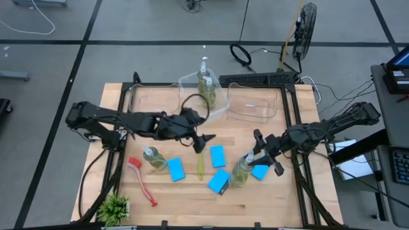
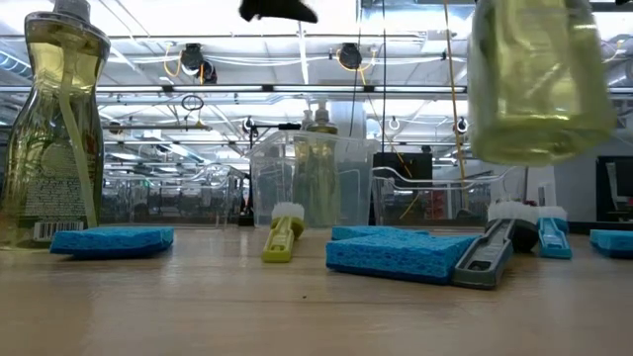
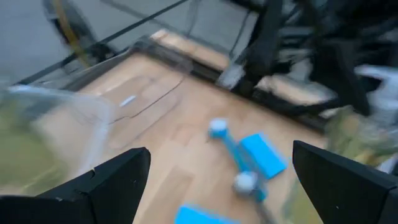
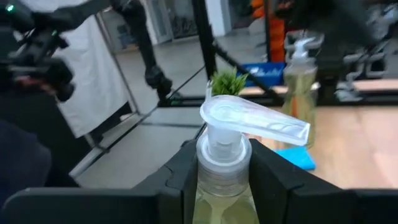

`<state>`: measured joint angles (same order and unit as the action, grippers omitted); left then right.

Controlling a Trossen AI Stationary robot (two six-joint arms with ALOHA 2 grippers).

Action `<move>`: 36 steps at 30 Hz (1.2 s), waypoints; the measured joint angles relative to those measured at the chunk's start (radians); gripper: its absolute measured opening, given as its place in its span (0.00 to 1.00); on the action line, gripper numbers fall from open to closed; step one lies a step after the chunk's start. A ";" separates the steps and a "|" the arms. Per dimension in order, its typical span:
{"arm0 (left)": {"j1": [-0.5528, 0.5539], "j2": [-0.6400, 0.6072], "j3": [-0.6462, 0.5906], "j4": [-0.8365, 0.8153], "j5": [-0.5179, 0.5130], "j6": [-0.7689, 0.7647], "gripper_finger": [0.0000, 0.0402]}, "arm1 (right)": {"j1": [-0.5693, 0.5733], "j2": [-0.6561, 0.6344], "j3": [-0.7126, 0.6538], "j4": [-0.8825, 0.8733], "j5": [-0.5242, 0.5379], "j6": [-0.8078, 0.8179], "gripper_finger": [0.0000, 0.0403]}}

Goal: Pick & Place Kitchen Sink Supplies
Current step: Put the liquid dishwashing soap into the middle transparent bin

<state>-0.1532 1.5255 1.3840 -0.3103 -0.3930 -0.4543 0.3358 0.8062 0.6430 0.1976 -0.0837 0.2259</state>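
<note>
The right gripper (image 4: 221, 168) clamps the neck of a pump bottle (image 1: 242, 170) of yellow-green liquid, lifted clear of the wooden table (image 1: 291, 207) in the low view, above the front right area beside a light-blue sponge (image 1: 259, 171). The left gripper (image 1: 203, 142), fingers spread wide and holding nothing, hangs over the table's middle, just in front of a clear tub (image 1: 192, 82) at the back that contains pump bottles (image 1: 206, 86) standing upright. A second clear tub (image 1: 252, 102) sits beside it, apparently holding nothing. Another pump bottle (image 1: 153, 158) stands front left near a red brush (image 1: 142, 180), with more sponges (image 1: 176, 169) and a yellow-green brush (image 1: 199, 165) between.
</note>
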 joint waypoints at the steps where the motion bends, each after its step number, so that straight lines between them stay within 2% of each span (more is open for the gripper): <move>1: -0.005 0.012 0.001 0.027 0.001 -0.001 0.98 | -0.003 -0.009 0.001 0.000 0.010 -0.014 0.25; 8: -0.048 0.106 0.001 0.248 0.004 0.009 0.98 | -0.032 -0.026 0.052 -0.050 0.069 -0.100 0.25; 15: -0.066 0.157 0.001 0.351 0.004 0.031 0.98 | -0.081 -0.019 0.123 -0.132 0.090 -0.140 0.25; 22: -0.065 0.159 0.001 0.365 -0.001 0.074 0.98 | -0.154 0.022 0.252 -0.243 0.112 -0.153 0.25; 28: -0.063 0.159 0.001 0.367 -0.034 0.134 0.98 | -0.204 0.123 0.384 -0.344 0.117 -0.163 0.25; 36: -0.051 0.159 0.001 0.336 -0.106 0.187 0.98 | -0.212 0.251 0.519 -0.412 0.110 -0.160 0.25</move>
<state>-0.2040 1.6844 1.3849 0.0259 -0.4988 -0.2668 0.1238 1.0573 1.1615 -0.2140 0.0261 0.0654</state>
